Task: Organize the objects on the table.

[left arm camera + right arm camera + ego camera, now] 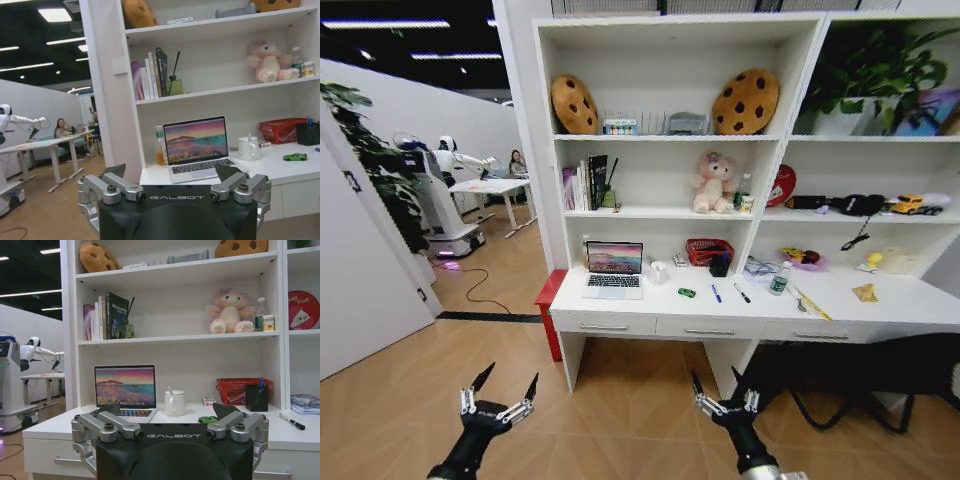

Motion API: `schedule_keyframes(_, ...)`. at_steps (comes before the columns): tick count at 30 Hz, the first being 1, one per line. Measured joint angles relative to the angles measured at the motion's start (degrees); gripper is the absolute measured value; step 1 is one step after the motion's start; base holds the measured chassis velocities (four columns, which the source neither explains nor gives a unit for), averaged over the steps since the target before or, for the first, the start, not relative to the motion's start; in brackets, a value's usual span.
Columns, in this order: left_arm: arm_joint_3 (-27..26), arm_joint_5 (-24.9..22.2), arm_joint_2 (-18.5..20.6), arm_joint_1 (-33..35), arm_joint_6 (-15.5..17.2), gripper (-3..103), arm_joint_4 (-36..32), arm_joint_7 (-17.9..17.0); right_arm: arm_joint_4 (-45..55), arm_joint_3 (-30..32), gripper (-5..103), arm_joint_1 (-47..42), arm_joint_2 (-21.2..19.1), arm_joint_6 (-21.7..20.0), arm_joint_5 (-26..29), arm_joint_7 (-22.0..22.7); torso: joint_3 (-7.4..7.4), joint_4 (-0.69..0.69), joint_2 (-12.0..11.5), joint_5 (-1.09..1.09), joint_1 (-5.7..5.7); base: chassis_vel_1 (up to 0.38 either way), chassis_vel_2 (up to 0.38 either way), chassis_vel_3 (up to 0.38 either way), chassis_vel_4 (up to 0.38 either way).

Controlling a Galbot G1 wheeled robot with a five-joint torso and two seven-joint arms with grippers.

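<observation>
While well short of the table, left gripper and right gripper raised, jaws apart, empty; laptop open ahead.

You are looking at a white counter sitting well ahead of both pincers. An open laptop is resting ahead of your left pincer, with a white mug just beside it. A green toy car, two pens and a green-capped bottle are lying ahead of your right pincer.
</observation>
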Motion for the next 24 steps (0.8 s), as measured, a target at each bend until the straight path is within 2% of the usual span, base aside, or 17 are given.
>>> schedule_keyframes(2, 0.1, -0.4, 0.0, -0.3, 0.1, 101, 0.4, -0.9, 0.0, 0.0, 100, 0.0, -0.2, -0.1, 0.8, 0.1, 0.00, 0.00, 0.0, 0.00, 0.00, 0.000, 0.000, 0.000, 0.000)
schedule_keyframes(5, 0.7, -2.4, -0.4, -1.5, 1.0, 97, 2.3, -4.3, 0.0, 0.7, 100, -0.6, -0.4, 0.2, 0.2, -0.3, 0.00, -0.01, 0.0, 0.00, 0.00, 0.000, 0.000, 0.000, 0.000)
schedule_keyframes(7, 1.2, -3.3, -0.7, -1.8, 1.9, 97, 2.8, -5.2, 0.1, 0.8, 100, -0.8, -0.4, 0.4, -0.3, -0.5, 0.00, 0.00, 0.0, -0.01, 0.00, 0.000, 0.000, 0.000, 0.000)
schedule_keyframes(13, 1.4, -2.8, -0.7, -1.5, 2.6, 97, 2.3, -5.1, 0.1, 0.8, 100, -0.2, 0.1, 0.5, 0.0, 0.1, 0.00, 0.00, 0.0, 0.01, 0.00, 0.000, 0.000, 0.000, 0.000)
schedule_keyframes(24, 1.0, -1.8, -1.7, -0.9, 4.0, 97, 1.5, -5.4, 1.1, 0.5, 100, 0.1, 0.1, -5.9, 2.0, 3.9, 0.00, 0.00, 0.0, 0.00, 0.00, 0.000, 0.000, 0.000, 0.000)
